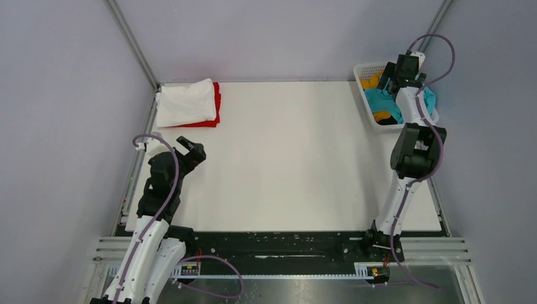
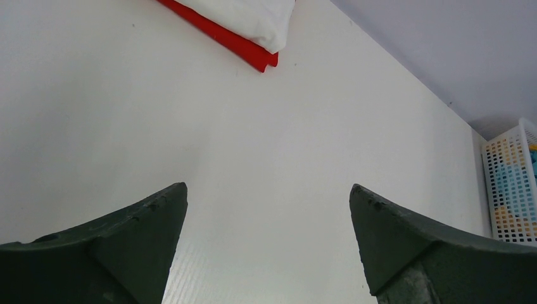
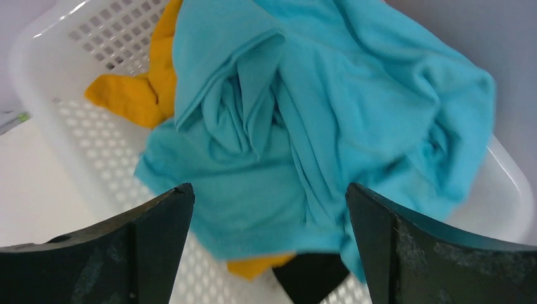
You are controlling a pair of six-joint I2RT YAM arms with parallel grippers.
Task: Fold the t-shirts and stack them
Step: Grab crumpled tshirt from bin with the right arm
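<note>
White table (image 1: pixel 304 158) fills the floor of a booth with pale grey walls. The right gripper (image 3: pixel 269 196) hangs with its jaws spread wide and nothing between them, over the turquoise shirt (image 3: pixel 316 126). That shirt lies crumpled on top of the heap in the basket (image 3: pixel 95 38) at the table's far right corner. A mustard shirt (image 3: pixel 126 95) pokes out from under it, and a black shirt (image 3: pixel 310 278) shows at its lower edge. The left gripper (image 2: pixel 269 190), jaws likewise wide apart and empty, hangs over bare table at the near left. Beyond it, at the far left corner, a folded white shirt (image 1: pixel 187 101) lies on a red shirt (image 1: pixel 217 101).
</note>
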